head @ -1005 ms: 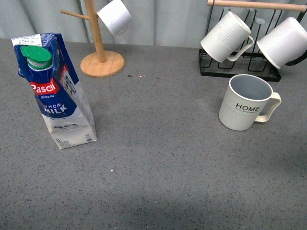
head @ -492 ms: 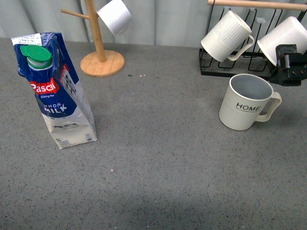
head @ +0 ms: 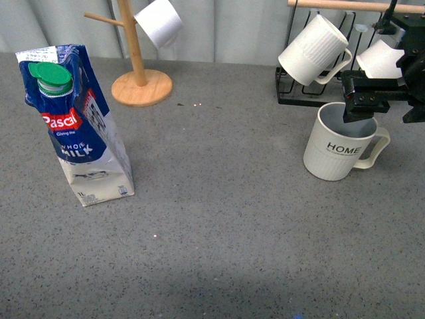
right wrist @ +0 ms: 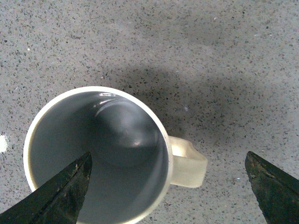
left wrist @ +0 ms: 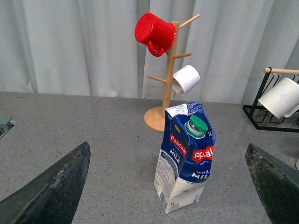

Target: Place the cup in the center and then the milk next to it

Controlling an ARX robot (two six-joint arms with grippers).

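The cup [head: 334, 151], cream-white and ribbed with "HOME" on it, stands upright at the right of the grey table with its handle to the right. My right gripper [head: 383, 110] is open just above its rim and handle. In the right wrist view I look straight down into the cup's grey inside [right wrist: 100, 154]; one finger is over the inside, the other beyond the handle [right wrist: 188, 163], and the right gripper [right wrist: 168, 157] is empty. The milk [head: 83, 129] stands upright at the left. In the left wrist view the milk [left wrist: 184, 163] is ahead of my open, empty left gripper [left wrist: 167, 147].
A wooden mug tree [head: 136, 73] with a plain white mug [head: 159, 21] stands behind the milk; the left wrist view shows a red mug [left wrist: 154, 32] on it. A black rack [head: 292, 100] with plain white ribbed mugs [head: 312, 50] stands just behind the cup.
My right gripper has come into the front view from the right and moved left until it is over the cup. The cup and the milk have not moved.
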